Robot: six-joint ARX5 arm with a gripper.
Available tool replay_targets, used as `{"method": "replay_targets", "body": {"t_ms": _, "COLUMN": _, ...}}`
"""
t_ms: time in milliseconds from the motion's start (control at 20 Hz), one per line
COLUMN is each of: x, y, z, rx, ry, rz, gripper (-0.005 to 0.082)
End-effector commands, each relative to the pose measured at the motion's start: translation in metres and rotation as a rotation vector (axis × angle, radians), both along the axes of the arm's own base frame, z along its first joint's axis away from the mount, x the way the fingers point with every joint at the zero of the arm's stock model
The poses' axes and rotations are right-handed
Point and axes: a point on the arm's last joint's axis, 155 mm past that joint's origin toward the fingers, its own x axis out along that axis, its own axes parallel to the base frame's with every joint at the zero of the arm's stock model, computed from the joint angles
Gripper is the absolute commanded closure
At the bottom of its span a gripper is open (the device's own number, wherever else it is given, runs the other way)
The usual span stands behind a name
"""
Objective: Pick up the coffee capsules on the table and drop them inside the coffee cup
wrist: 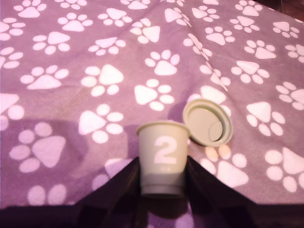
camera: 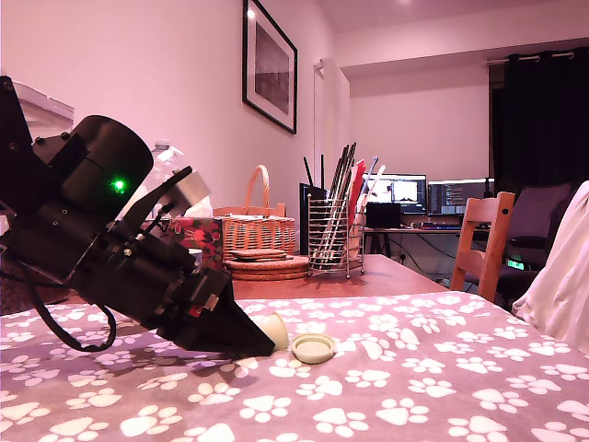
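low tabletop exterior view across the cloth (camera: 414,368) — close wrist view downward — shared: cream capsule (camera: 273,330)

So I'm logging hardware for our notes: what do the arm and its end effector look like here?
The arm is black and blocky, with a rounded motor housing carrying a small lit green light. Black cables loop beneath it, and a pale grey block sits on its top. The end effector narrows to a dark wedge; the wrist view shows two black fingers with angled inner faces. No lettering is legible.
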Motion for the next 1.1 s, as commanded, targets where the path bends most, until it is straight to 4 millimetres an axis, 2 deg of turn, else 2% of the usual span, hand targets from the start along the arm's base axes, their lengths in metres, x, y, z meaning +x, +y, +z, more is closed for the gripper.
{"method": "replay_targets", "body": {"t_ms": 0, "x": 0.002, "y": -0.003, "z": 0.001, "rx": -0.002, "ry": -0.015, "rz": -0.008, "gripper": 0.0561}}
{"method": "replay_targets", "body": {"t_ms": 400, "x": 0.000, "y": -0.001, "z": 0.024, "rx": -0.011, "ry": -0.031, "rz": -0.009, "gripper": 0.0560}}
{"method": "replay_targets", "body": {"t_ms": 700, "x": -0.005, "y": 0.002, "z": 0.055, "rx": -0.023, "ry": -0.063, "rz": -0.012, "gripper": 0.0560}}
{"method": "replay_targets", "body": {"t_ms": 900, "x": -0.001, "y": 0.010, "z": 0.079, "rx": -0.041, "ry": -0.102, "rz": 0.009, "gripper": 0.0560}}
{"method": "replay_targets", "body": {"t_ms": 1050, "x": 0.010, "y": 0.025, "z": 0.094, "rx": -0.054, "ry": -0.129, "rz": 0.053, "gripper": 0.0560}}
